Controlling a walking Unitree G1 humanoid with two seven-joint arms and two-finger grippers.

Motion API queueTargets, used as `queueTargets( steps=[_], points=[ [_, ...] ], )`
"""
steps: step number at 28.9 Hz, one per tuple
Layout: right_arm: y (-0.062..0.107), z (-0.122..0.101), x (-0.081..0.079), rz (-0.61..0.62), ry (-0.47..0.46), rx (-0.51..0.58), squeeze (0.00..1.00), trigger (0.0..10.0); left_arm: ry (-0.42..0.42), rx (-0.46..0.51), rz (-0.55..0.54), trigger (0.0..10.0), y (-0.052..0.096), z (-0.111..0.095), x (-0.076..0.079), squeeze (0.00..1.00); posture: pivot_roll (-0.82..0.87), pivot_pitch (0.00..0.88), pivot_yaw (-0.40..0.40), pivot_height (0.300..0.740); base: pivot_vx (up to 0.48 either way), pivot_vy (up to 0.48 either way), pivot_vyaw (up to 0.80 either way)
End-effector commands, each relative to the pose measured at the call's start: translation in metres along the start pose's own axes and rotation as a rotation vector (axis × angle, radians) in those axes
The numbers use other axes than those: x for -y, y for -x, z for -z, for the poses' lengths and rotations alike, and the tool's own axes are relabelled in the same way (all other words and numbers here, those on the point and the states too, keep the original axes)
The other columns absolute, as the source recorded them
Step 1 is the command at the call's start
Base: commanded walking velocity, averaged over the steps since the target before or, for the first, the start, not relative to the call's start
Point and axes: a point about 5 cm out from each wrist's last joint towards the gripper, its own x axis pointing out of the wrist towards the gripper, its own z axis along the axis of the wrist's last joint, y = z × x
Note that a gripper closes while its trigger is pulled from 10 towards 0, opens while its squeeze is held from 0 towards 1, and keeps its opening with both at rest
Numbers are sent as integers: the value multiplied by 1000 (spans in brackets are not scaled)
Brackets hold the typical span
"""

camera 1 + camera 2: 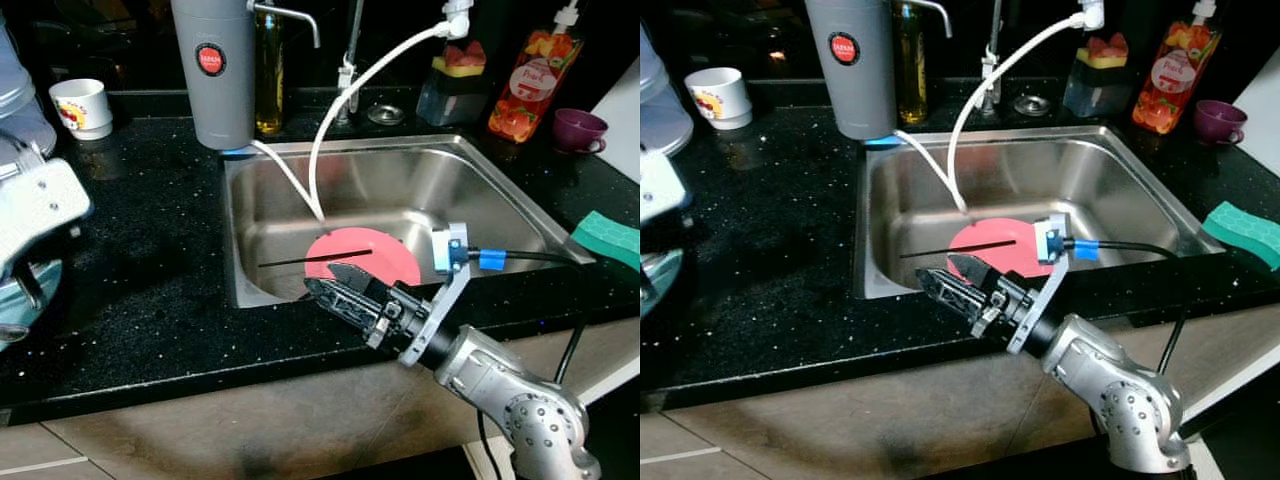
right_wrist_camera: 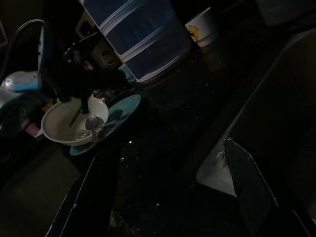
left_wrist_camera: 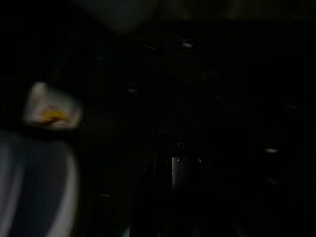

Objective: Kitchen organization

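A red plate [image 1: 378, 252] lies flat in the steel sink [image 1: 480, 190] with a thin black stick [image 1: 300, 262] resting across it. My right gripper [image 1: 320, 284] hovers over the sink's front rim just in front of the plate, open, nothing between its fingers [image 2: 249, 187]. The right wrist view looks left across the black counter to a white bowl [image 2: 61, 126] with a spoon [image 2: 92, 122] on a teal plate [image 2: 118, 111]. My left arm's white wrist [image 1: 35, 215] hangs over that spot at the far left.
A grey water filter [image 1: 213, 70], an oil bottle [image 1: 268, 75] and a white hose [image 1: 345, 95] stand behind the sink. A white cup [image 1: 82, 105] sits back left. Dish soap [image 1: 533, 75], a purple cup [image 1: 580, 128] and a green sponge [image 1: 610, 238] are on the right.
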Motion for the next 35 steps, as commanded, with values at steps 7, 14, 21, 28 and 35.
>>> queueTargets(
  steps=[7, 14, 21, 28, 35],
  points=[
    [-1, -6, 6, 47, 3, 36, 0, 10000, -60, 63, -211, 0, 4, -11, -27, 0, 96, 26, -60, 740, 0, 0, 0],
    [-5, -4, 14, 132, -24, 53, 0, 10000, -4, 314, -392, 0, 9, -43, -48, 0, 98, 0, -53, 740, 0, 0, -114],
    [-10, -4, 11, 122, -50, 70, 0, 10000, 183, 647, -286, 275, -10, -89, -36, 0, 100, 0, -47, 740, 0, 0, -800],
    [-9, -2, 10, 136, -56, 73, 0, 10000, 256, 749, -239, 10000, -22, -104, -24, 0, 95, 0, -46, 740, 0, 0, -800],
    [-9, -4, 12, 154, -48, 100, 0, 10000, 203, 747, -286, 10000, -35, -113, -19, 0, 102, 0, -46, 740, 0, 0, -457]
  ],
)
